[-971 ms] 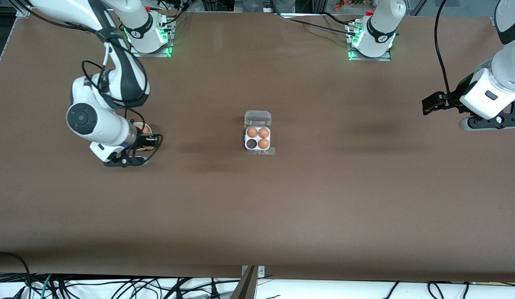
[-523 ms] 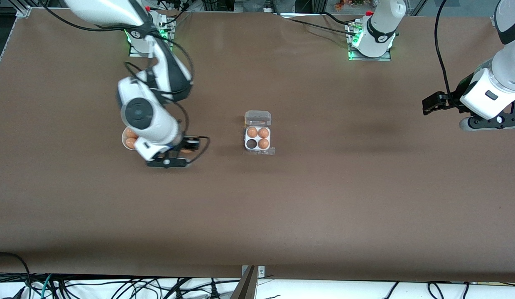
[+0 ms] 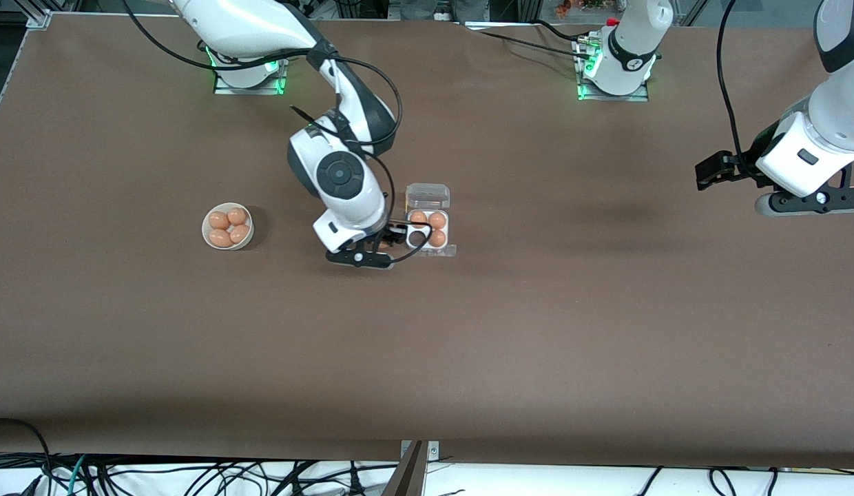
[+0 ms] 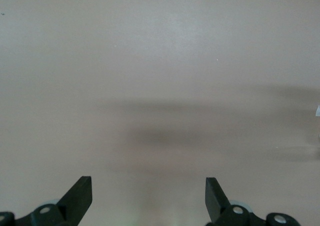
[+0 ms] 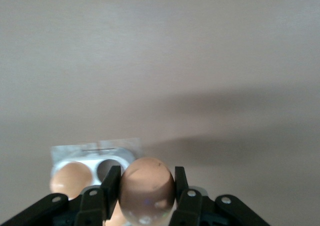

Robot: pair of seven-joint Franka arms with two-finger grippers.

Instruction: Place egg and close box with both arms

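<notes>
right gripper (image 5: 146, 193) clamps the smooth orange-brown egg (image 5: 147, 186), just beside the box's empty cell | small clear-plastic four-cell box (image 3: 428, 231) mid-table, lid open, three cells filled | left gripper (image 4: 148, 198) spread wide, waiting near the left arm's table edge

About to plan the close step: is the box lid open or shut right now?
Open. The box has its clear lid laid back flat on the table, leaving three eggs and one empty cell uncovered.

Left gripper (image 4: 148, 198) fingers (image 4: 79, 196) spread wide apart, hovering over bare brown table (image 4: 160, 61) crossed by soft shadows.
</notes>
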